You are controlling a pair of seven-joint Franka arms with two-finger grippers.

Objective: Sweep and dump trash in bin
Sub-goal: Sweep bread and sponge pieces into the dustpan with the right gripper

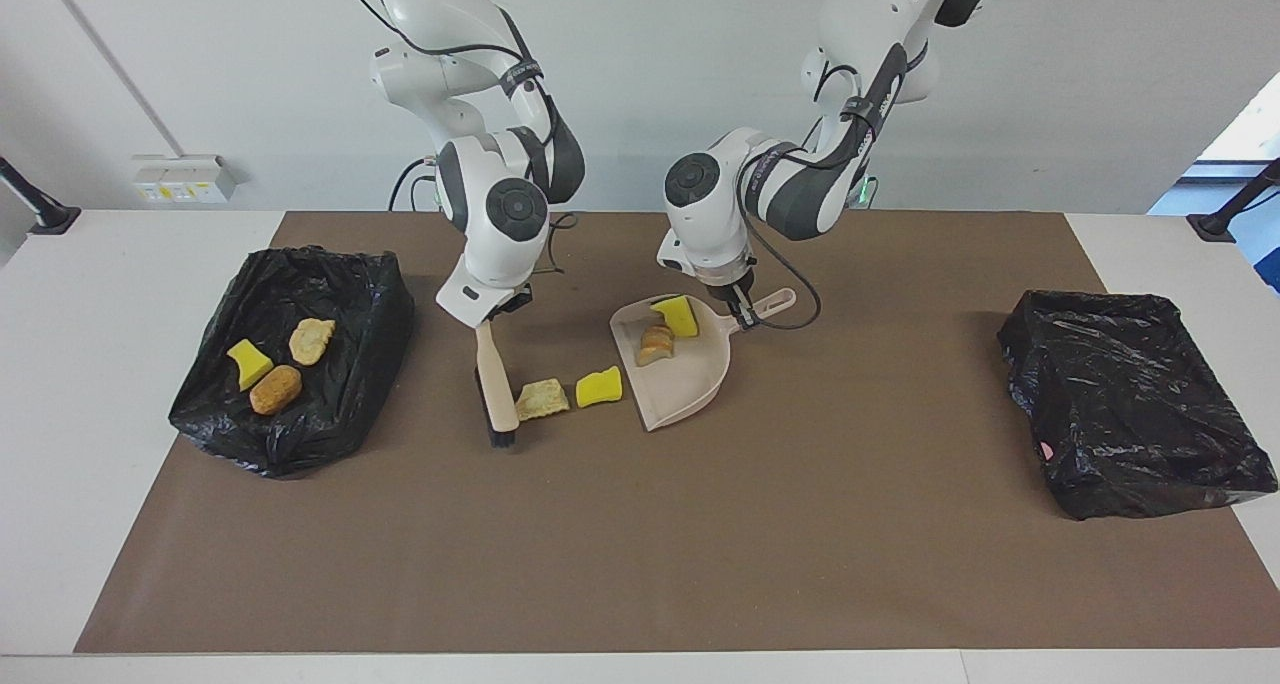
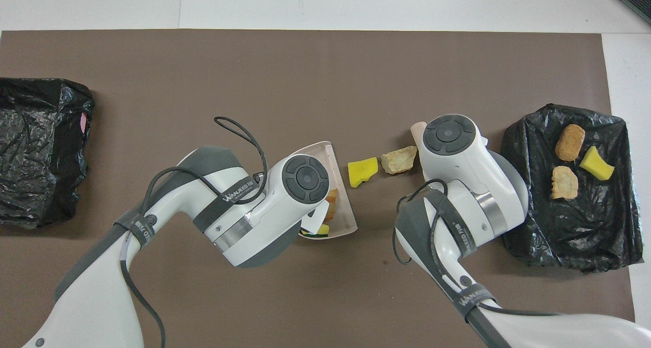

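My right gripper [image 1: 497, 311] is shut on the wooden handle of a brush [image 1: 489, 372] whose black bristles rest on the mat beside a tan trash chunk [image 1: 541, 399] [image 2: 399, 160]. A yellow sponge piece [image 1: 599, 387] [image 2: 362, 171] lies between that chunk and the beige dustpan [image 1: 687, 389] [image 2: 342, 205]. My left gripper [image 1: 740, 310] is shut on the dustpan's handle. Inside the pan sit a yellow sponge piece [image 1: 677, 315] and a bread-like lump [image 1: 656, 344]. In the overhead view both grippers are hidden under their arms.
A black-bag-lined bin [image 1: 350, 364] [image 2: 585, 236] at the right arm's end holds a yellow piece [image 1: 249, 362], a tan piece [image 1: 311, 340] and a brown lump [image 1: 275, 389]. Another black-lined bin [image 1: 1130, 404] [image 2: 40, 149] stands at the left arm's end. A brown mat [image 1: 640, 544] covers the table.
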